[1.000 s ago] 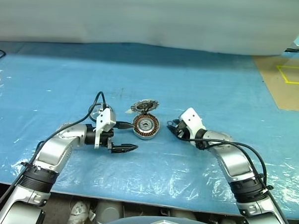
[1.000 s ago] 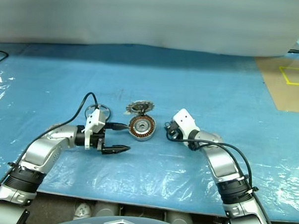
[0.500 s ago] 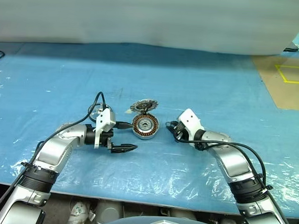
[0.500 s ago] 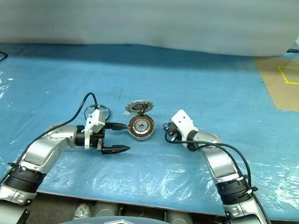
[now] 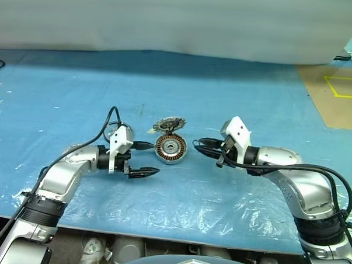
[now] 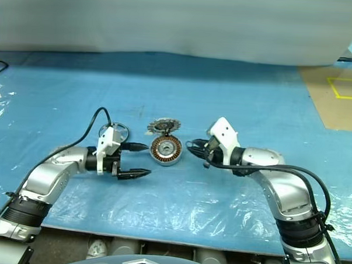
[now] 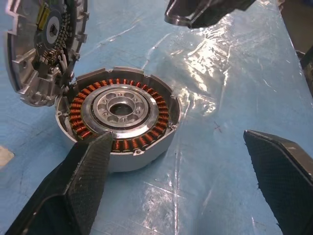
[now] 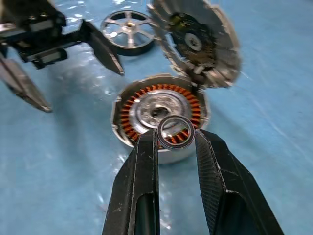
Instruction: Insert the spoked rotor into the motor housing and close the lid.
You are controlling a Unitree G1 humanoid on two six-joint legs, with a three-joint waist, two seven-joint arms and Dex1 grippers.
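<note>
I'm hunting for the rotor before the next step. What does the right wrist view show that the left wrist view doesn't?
Right wrist view: the rotor lying flat on the sheet beside the left tool, and a small ring pinched in the right tool. Left wrist view: no extra part, just a closer look into the housing. Both: the housing with copper windings, the lid propped up at its rim, and the open left tool.

Blue plastic sheet (image 5: pixel 236 94), brown patch of table top (yellow tape square (image 5: pixel 344 88)) beyond
</note>
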